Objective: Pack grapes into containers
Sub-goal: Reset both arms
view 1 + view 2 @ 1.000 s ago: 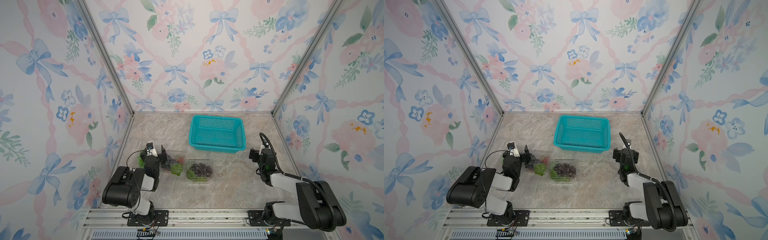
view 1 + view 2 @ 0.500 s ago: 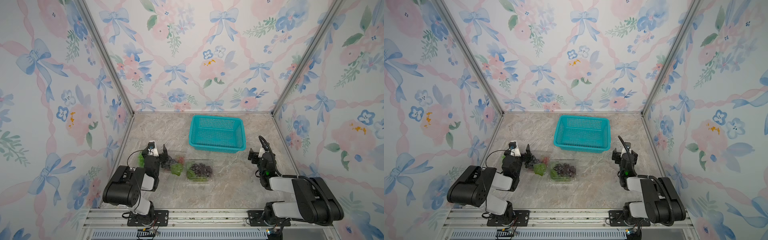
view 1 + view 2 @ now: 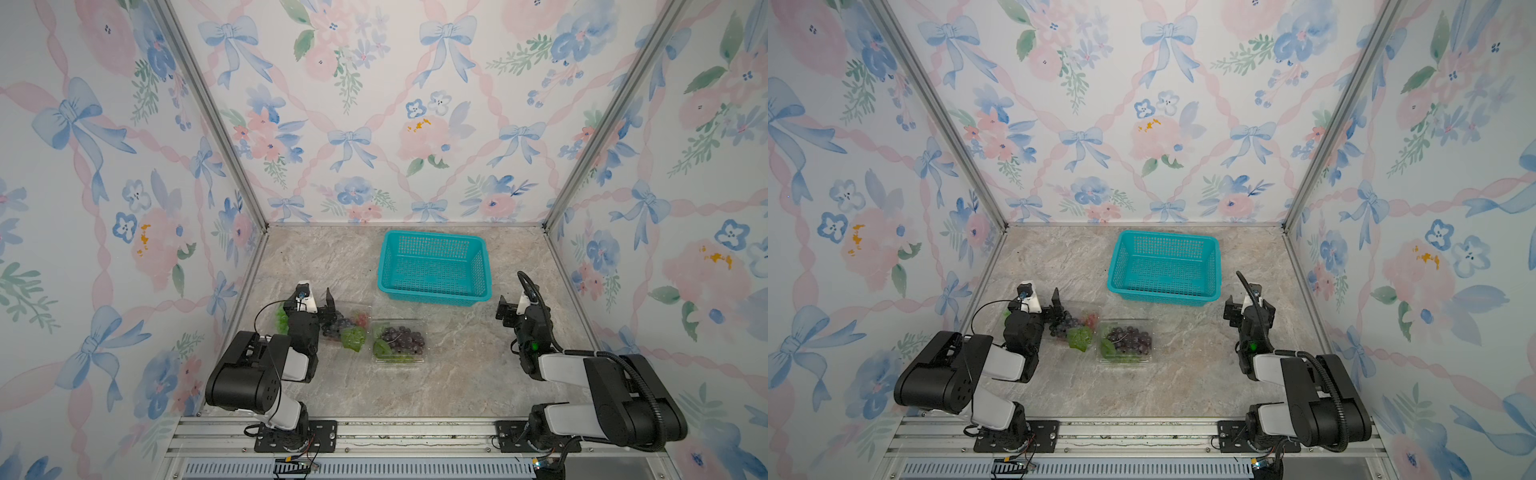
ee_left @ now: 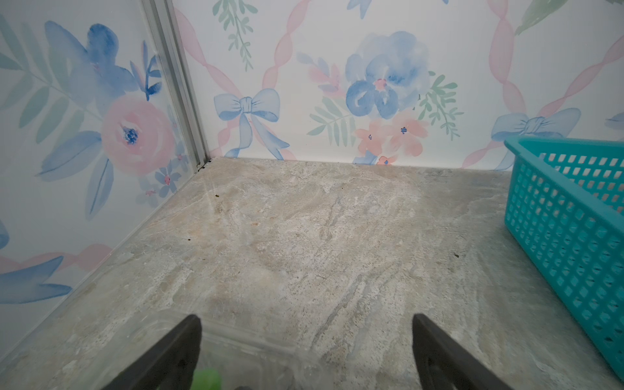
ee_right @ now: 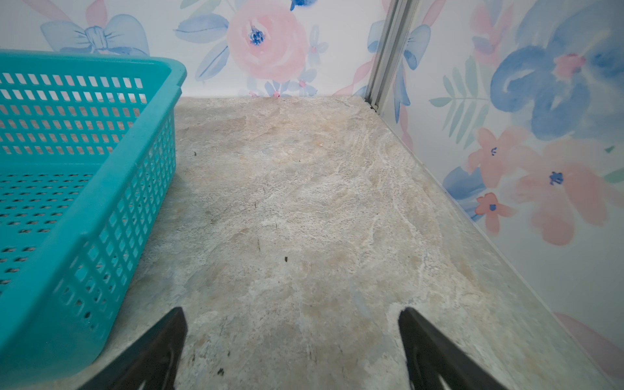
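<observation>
Near the middle of the grey marble-patterned worktop point(image 3: 457, 374), a shallow clear plastic clamshell container point(image 3: 423, 326) point(image 3: 1152, 328), loaded with a bunch of dark purple grapes point(image 3: 401, 337) point(image 3: 1128, 336) and a green leaf point(image 3: 380, 348); lid position hard to tell from above. Just beside it, toward the left arm, a second clear plastic clamshell container point(image 3: 361, 309) point(image 3: 1090, 308), carrying a purple-black bunch of grapes point(image 3: 334, 326), a few red berries point(image 3: 362, 320) and a second green leaf point(image 3: 353, 337) at its near edge. On the other side of the left wrist, a small bunch of green grapes point(image 3: 281, 320), partly hidden by the arm; inside that container or on the worktop, impossible to say. As for the left jaws: wide apart, closed on nothing, low over the second container, with the purple-black bunch right at their tips in both top views. In the left wrist view, clear plastic rim point(image 4: 253, 341) between the two black fingers point(image 4: 169, 354), plus a bit of green point(image 4: 206, 380) at the frame edge. As for the right jaws: also wide apart, nothing between them, above bare worktop just beside one end wall of the teal perforated plastic basket point(image 3: 434, 294) point(image 5: 135, 189), well apart from both containers and every bunch.
</observation>
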### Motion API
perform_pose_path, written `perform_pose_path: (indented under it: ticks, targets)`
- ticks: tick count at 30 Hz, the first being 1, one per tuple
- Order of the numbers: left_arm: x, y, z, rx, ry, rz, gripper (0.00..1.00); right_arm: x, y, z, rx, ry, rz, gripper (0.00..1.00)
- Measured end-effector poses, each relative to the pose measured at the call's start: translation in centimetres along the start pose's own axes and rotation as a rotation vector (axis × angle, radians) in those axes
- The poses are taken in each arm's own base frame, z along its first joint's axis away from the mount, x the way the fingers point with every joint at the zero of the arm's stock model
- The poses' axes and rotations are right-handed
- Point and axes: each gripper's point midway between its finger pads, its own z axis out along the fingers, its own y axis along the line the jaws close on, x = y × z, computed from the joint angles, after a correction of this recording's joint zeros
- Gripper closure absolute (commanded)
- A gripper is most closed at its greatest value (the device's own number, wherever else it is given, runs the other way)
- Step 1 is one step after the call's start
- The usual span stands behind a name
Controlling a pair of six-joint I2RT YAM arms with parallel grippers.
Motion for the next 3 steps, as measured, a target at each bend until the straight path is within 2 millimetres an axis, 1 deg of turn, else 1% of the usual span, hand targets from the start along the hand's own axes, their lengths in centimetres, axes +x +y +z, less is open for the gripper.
perform_pose_path:
  ticks: [3]
  targets:
    - [0.00,0.00,0.00,0.000,0.000,0.000,0.02,-0.02,0.00,0.00,0.000,0.000,0.000,0.03]
